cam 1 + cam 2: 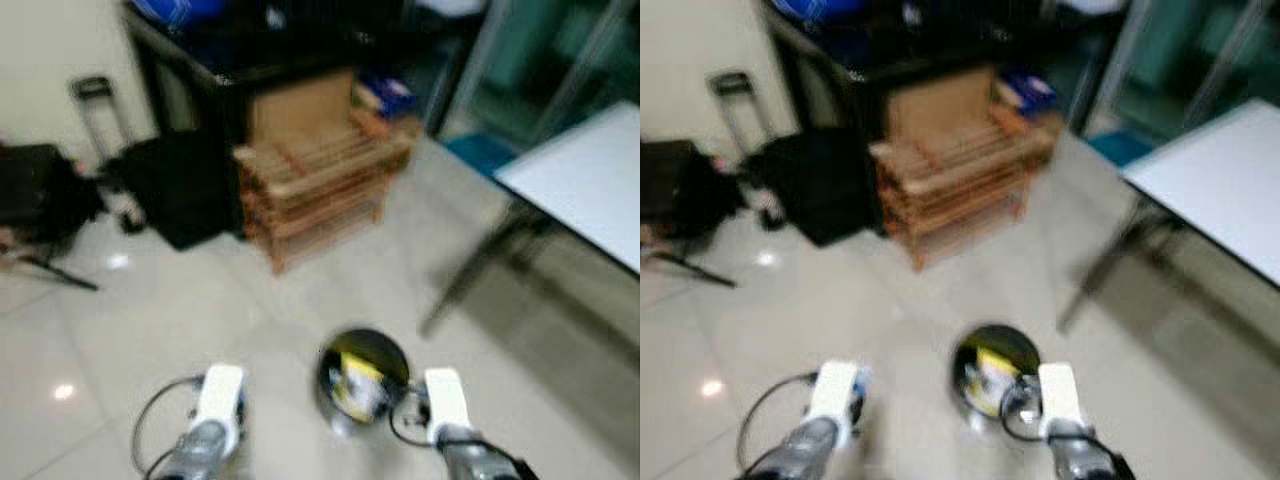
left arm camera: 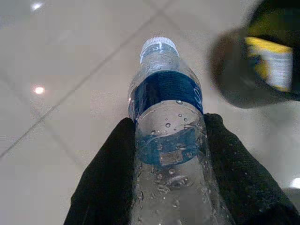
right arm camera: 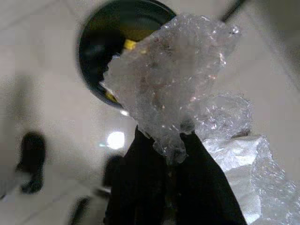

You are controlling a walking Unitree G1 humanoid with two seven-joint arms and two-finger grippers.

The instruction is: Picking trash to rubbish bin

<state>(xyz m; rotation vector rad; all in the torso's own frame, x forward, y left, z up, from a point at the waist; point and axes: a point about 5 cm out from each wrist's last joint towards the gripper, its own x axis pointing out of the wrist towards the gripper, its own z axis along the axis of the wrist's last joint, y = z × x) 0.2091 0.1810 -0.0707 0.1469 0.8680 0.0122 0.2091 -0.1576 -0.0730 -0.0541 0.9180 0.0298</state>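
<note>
Carrying trash: crumpled clear plastic wrap pinched in the right gripper, a clear blue-labelled water bottle clamped in the left gripper. Both hang beside the round black rubbish bin on the tiled floor; next, probably, dropping them in.

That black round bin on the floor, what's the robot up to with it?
The robot is standing over the black round rubbish bin, which already has yellow trash inside. Its left gripper is clamped on a clear plastic water bottle with a blue label and white cap. Its right gripper pinches a crumpled sheet of clear bubble wrap close above the bin. Nothing has been dropped yet.
</note>
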